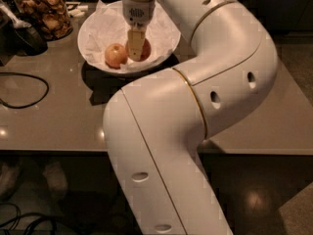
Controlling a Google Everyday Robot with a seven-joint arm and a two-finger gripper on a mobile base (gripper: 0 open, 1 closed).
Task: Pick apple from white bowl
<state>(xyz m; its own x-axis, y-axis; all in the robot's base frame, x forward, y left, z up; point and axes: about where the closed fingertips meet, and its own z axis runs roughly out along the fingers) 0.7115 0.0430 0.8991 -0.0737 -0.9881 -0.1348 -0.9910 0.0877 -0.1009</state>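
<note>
On the grey-brown counter (58, 111), near its far left corner, a large round white paper-lined bowl (84, 45) is seen with the small deep-red round apple (145, 50) inside, pressed right up against the lowered gripper (136, 53), whose grip honestly can't be made out.

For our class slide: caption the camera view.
Robot hand inside white bowl, at the apple; paler apple beside it.

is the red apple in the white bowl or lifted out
In: the small red-orange apple is inside the large white bowl with its crumpled paper, beside a paler apple, with the gripper down at it, though whether it has a grip can't be made out.
</note>
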